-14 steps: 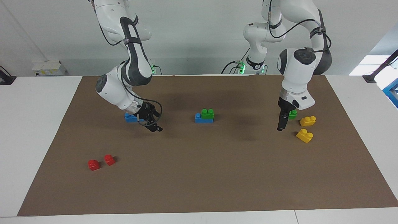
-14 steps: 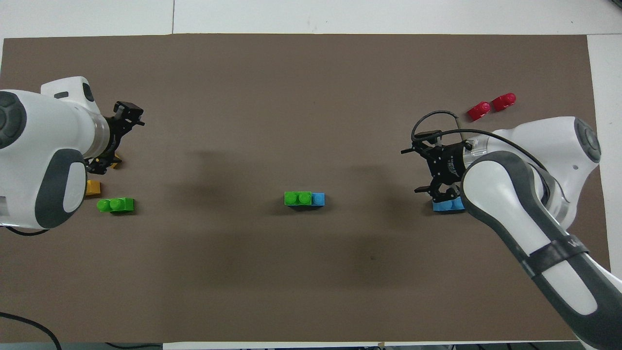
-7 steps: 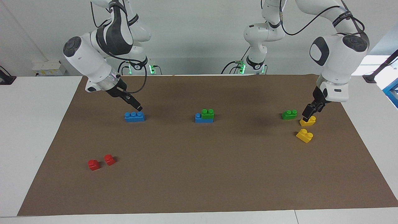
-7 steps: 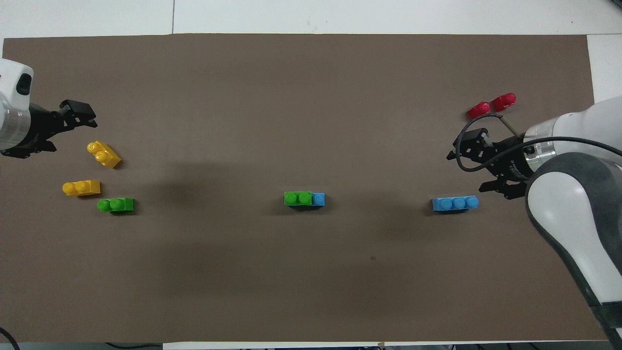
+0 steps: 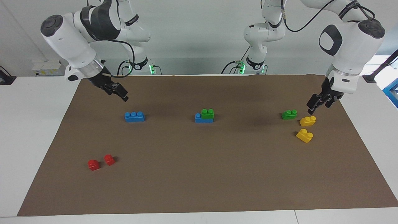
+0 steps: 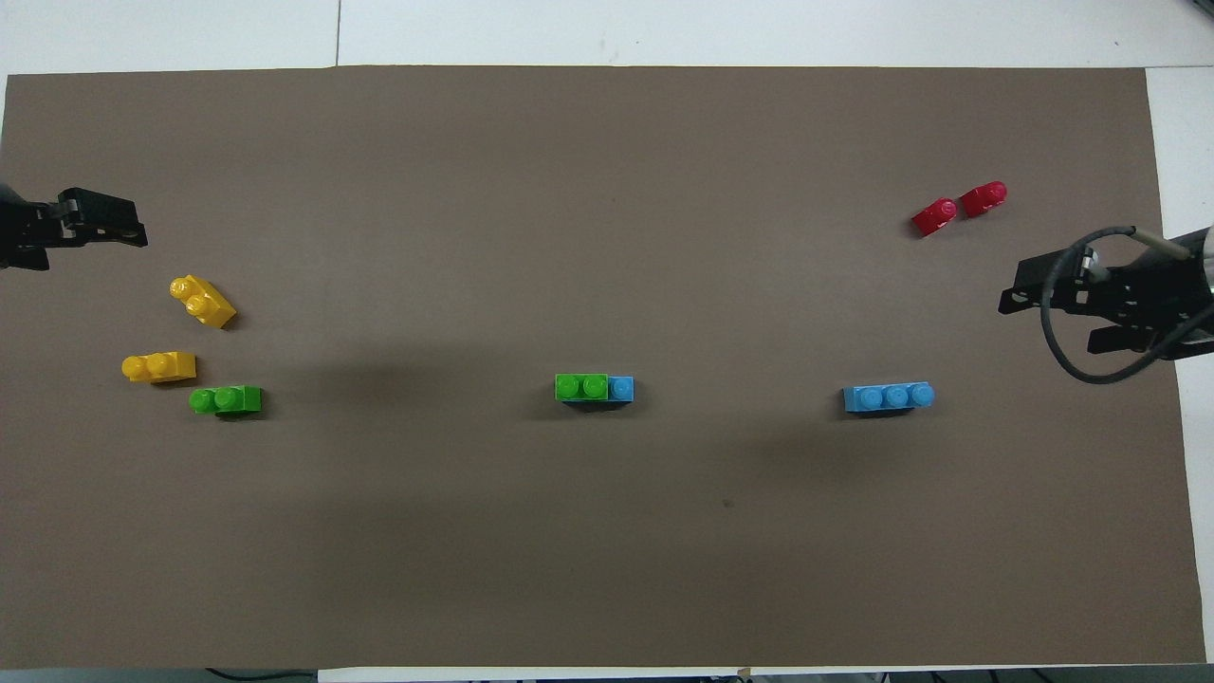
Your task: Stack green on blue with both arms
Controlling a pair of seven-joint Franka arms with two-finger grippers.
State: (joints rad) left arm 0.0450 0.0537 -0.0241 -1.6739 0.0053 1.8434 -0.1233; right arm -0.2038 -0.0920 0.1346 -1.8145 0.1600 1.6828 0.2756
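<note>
Right now one pair is already done at the middle of the mat [image 5: 199,174]: a stacked green brick [image 5: 207,113] sits on the middle blue brick [image 5: 198,118], covering two studs and leaving one bare.

By my reading, the second pair is what remains. The loose green brick [image 5: 289,114] lies flat toward the left arm's end of the table, just beside the first yellow brick [image 5: 307,120], with a second yellow brick [image 5: 304,135] farther from the robots. The loose blue brick [image 5: 134,116] lies on its own toward the right arm's end, well apart from the two red blocks [image 5: 101,162].

My left gripper [image 5: 314,106] hangs over the mat's edge at its own end, above the yellow bricks, jaws apart and holding nothing. The right gripper [image 5: 122,94] hangs over bare mat at the other end, also spread and empty.

What matters for the pick is this: the loose green brick lies from the left gripper toward the table's middle, and the left arm is plainly the closer one. Its long axis runs along the table's length, from one arm's end to the other, so I'd close across the short width. The first yellow brick sits close to its end, so I'd watch that finger. The loose blue brick lies along the same line, within the right arm's easy reach.
</note>
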